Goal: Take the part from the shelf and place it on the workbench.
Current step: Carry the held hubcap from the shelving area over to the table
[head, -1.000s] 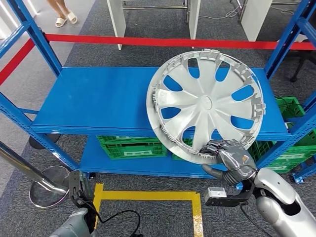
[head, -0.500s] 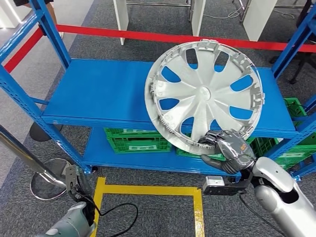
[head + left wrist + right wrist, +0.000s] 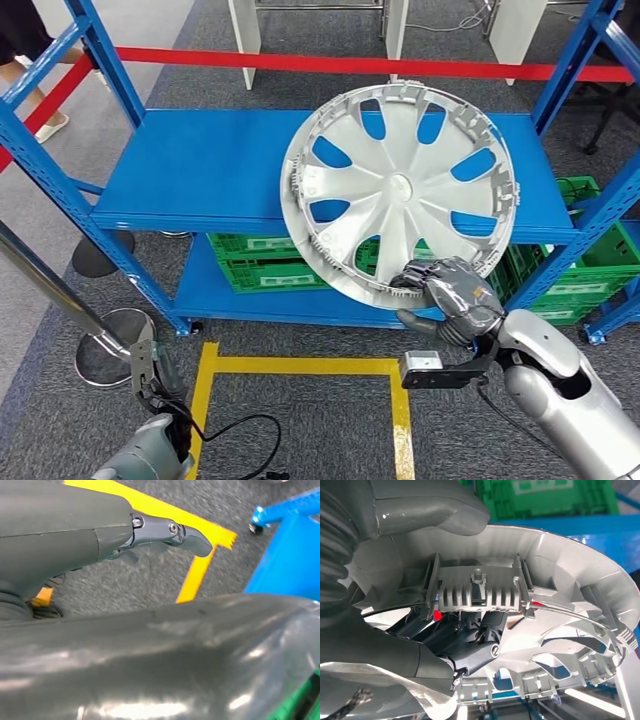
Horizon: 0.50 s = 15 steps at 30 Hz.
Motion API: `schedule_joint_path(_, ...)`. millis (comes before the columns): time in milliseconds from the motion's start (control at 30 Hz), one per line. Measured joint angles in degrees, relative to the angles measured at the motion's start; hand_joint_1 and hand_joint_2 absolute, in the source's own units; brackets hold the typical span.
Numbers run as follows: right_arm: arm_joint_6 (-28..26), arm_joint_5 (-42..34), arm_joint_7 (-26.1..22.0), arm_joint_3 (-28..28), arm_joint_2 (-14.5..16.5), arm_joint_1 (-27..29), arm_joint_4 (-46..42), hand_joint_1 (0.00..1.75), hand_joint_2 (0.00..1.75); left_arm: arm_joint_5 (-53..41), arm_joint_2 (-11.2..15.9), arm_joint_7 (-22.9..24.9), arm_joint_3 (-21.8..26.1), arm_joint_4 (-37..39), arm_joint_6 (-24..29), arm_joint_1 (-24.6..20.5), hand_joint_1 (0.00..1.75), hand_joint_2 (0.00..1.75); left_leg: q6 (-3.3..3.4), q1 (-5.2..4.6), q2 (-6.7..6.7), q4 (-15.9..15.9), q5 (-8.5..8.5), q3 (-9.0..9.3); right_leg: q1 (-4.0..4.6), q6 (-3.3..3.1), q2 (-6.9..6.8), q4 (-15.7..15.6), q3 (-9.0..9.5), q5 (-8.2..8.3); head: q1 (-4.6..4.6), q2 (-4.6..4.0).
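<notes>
Grey carpet runs under a blue steel shelf (image 3: 226, 180) of two visible levels, with a red barrier tape (image 3: 340, 66) stretched behind it at twelve o'clock and a yellow floor marking (image 3: 302, 366) on the carpet in front at six o'clock. Green crates (image 3: 260, 272) sit on and beside the lower level, at least two of them, one towards the middle and one at the four o'clock side. A round chrome stand base (image 3: 113, 345) rests on the carpet at eight o'clock, and a person's sandalled foot (image 3: 47, 128) shows at ten o'clock beyond the frame.

One part, a silver wheel cover (image 3: 398, 190), is lifted and tilted above the front edge of the upper level, its face turned up towards the robot. The right hand (image 3: 451, 300) grips its rim at the cover's five o'clock edge. In the right wrist view the dark fingers (image 3: 471, 632) curl behind the ribbed clips of the rim while the grey thumb presses on the other face, so the rim is pinched between them.

The left hand (image 3: 166, 532) hangs low over the carpet near the yellow marking and is empty.
</notes>
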Motion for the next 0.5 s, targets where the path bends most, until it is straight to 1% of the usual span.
schedule_joint_path(33,-0.01,-0.01,0.00,0.17,0.02,0.00,0.06,1.75,1.75,0.01,0.03,-0.01,0.00,0.00,-0.01,0.00,0.00,0.00,0.09,0.06,-0.01,-3.17,1.24,2.64,0.00,0.18,0.00,0.15,-0.59,0.41,-0.01,-0.01)
schedule_joint_path(67,-0.01,-0.02,0.00,0.28,0.04,-0.02,0.08,1.75,1.75,0.01,0.07,-0.03,-0.01,0.00,-0.02,-0.04,0.00,0.00,0.30,0.02,-0.04,-7.33,1.50,5.64,0.04,0.45,0.01,0.24,-1.07,0.78,-0.01,-0.01)
schedule_joint_path(100,-0.02,-0.02,0.01,0.36,0.05,-0.07,0.09,1.75,1.75,0.00,0.10,-0.05,-0.01,-0.01,-0.03,-0.10,0.00,0.00,0.57,-0.08,-0.07,-11.06,1.22,8.08,0.06,0.78,-0.01,0.28,-1.38,1.20,0.04,-0.01)
schedule_joint_path(133,-0.03,-0.04,0.03,0.40,0.07,-0.18,0.14,1.75,1.75,-0.01,0.13,-0.08,-0.02,-0.01,-0.03,-0.13,0.00,0.00,0.88,-0.24,-0.12,-13.52,0.72,9.51,0.04,1.17,-0.03,0.21,-1.58,1.66,0.05,-0.01)
schedule_joint_path(167,-0.05,-0.07,0.04,0.44,0.11,-0.30,0.20,1.75,1.75,-0.04,0.15,-0.09,-0.02,-0.01,-0.02,-0.15,0.00,0.00,1.23,-0.44,-0.15,-14.94,0.27,10.14,-0.02,1.62,-0.05,0.04,-1.74,2.21,0.04,0.00)
schedule_joint_path(200,-0.06,-0.09,0.06,0.50,0.14,-0.38,0.26,1.75,1.75,-0.13,0.15,-0.07,-0.03,-0.01,0.03,-0.12,0.00,0.00,1.60,-0.56,-0.14,-15.34,0.57,9.97,-0.11,2.07,-0.05,-0.21,-1.83,2.79,0.07,0.00)
schedule_joint_path(233,-0.08,-0.13,0.05,0.58,0.17,-0.43,0.34,1.75,1.75,-0.33,0.15,-0.03,-0.08,-0.01,0.10,-0.07,0.00,0.00,2.01,-0.53,-0.02,-15.56,1.18,9.68,-0.22,2.42,0.01,-0.34,-2.00,2.93,0.02,0.01)
schedule_joint_path(267,-0.09,-0.17,0.03,0.67,0.22,-0.43,0.39,1.75,1.75,-0.57,0.16,-0.01,-0.21,-0.01,0.18,-0.06,0.00,0.00,2.48,-0.48,0.10,-15.86,1.82,9.33,-0.27,2.67,0.06,0.04,-2.47,2.19,0.04,0.01)
schedule_joint_path(300,-0.11,-0.24,0.01,0.73,0.25,-0.44,0.45,1.75,1.75,-0.74,0.20,-0.11,-0.38,-0.01,0.28,-0.08,0.00,0.00,2.94,-0.40,0.22,-16.16,2.53,8.84,-0.27,2.80,0.13,1.45,-3.14,0.40,0.10,0.00)
schedule_joint_path(333,-0.14,-0.34,-0.01,0.78,0.27,-0.47,0.55,1.75,1.75,-0.71,0.25,-0.44,-0.56,-0.01,0.37,-0.11,0.00,0.00,3.29,-0.36,0.32,-16.34,3.22,8.20,-0.30,2.83,0.18,4.14,-4.11,-2.29,0.15,0.00)
schedule_joint_path(367,-0.17,-0.50,-0.02,0.79,0.29,-0.49,0.62,1.75,1.75,-0.43,0.30,-1.01,-0.71,-0.01,0.48,-0.12,0.00,0.00,3.55,-0.47,0.32,-16.34,3.86,7.39,-0.27,2.86,0.18,7.92,-5.24,-5.21,0.19,0.00)
schedule_joint_path(400,-0.22,-0.68,-0.02,0.78,0.29,-0.47,0.68,1.75,1.75,0.01,0.33,-1.87,-0.78,-0.01,0.67,-0.09,0.00,0.00,3.67,-0.59,0.32,-16.29,4.49,6.53,-0.25,2.90,0.21,11.98,-6.10,-7.41,0.22,0.00)
schedule_joint_path(433,-0.26,-0.87,-0.01,0.77,0.29,-0.39,0.71,1.75,1.75,0.50,0.32,-2.89,-0.81,-0.01,0.91,0.00,0.00,0.00,3.71,-0.73,0.32,-16.25,5.14,5.66,-0.22,2.94,0.22,15.16,-6.51,-8.32,0.22,0.00)
schedule_joint_path(467,-0.30,-1.04,0.02,0.75,0.28,-0.30,0.71,1.75,1.75,0.95,0.31,-3.97,-0.81,-0.01,1.23,0.09,0.00,0.00,3.70,-0.84,0.33,-16.19,5.75,4.82,-0.17,2.94,0.23,16.64,-6.14,-7.89,0.22,0.00)
schedule_joint_path(500,-0.33,-1.17,0.04,0.73,0.28,-0.22,0.71,1.75,1.75,1.35,0.28,-5.04,-0.81,-0.01,1.60,0.16,0.00,0.00,3.65,-0.91,0.33,-16.11,6.31,4.04,-0.12,2.86,0.22,16.05,-4.79,-6.43,0.22,-0.01)
